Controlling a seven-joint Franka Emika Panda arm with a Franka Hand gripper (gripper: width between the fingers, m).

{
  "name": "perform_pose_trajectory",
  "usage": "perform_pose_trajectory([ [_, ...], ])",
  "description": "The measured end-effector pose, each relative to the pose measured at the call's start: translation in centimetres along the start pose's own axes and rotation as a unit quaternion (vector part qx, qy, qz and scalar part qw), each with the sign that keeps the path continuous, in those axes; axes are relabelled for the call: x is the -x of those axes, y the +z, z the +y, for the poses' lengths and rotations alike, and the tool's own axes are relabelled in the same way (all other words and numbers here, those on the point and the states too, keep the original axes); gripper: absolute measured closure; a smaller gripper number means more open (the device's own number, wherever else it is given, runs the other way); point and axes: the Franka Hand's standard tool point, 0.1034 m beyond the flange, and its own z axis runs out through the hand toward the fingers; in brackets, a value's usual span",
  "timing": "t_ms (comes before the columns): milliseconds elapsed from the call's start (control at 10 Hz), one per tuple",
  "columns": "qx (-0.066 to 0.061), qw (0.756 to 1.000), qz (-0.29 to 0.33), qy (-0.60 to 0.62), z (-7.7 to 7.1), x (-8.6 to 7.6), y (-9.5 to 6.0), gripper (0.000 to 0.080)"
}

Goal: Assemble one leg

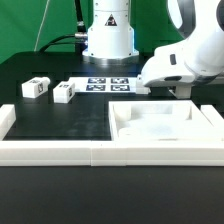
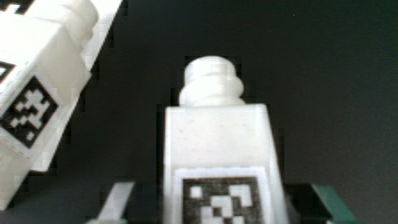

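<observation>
In the wrist view a white leg (image 2: pixel 222 140) lies on the black mat, its ribbed screw tip (image 2: pixel 214 78) pointing away and its marker tag (image 2: pixel 222 200) facing up. My gripper (image 2: pixel 228 202) straddles the tagged end, closed on the leg. A second leg (image 2: pixel 45 90) lies close beside it. In the exterior view my gripper (image 1: pixel 180 92) is low behind the white panel (image 1: pixel 160 125), and the straddled leg shows just under it. Two more legs (image 1: pixel 35 88) (image 1: pixel 65 92) lie at the exterior view's left.
The marker board (image 1: pixel 108 83) lies at the back middle by the robot base. Long white border rails (image 1: pixel 60 150) run along the front edge of the black mat. The panel's raised far wall stands just in front of my gripper.
</observation>
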Motion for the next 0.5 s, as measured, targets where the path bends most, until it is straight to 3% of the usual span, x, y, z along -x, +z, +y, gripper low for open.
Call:
perform_pose_trajectory([
  [400,0.000,1.000,-0.002,-0.001,0.0,0.2,-0.2,0.0515],
  [500,0.001,1.000,-0.015,-0.004,0.4,1.7,-1.9,0.0515],
])
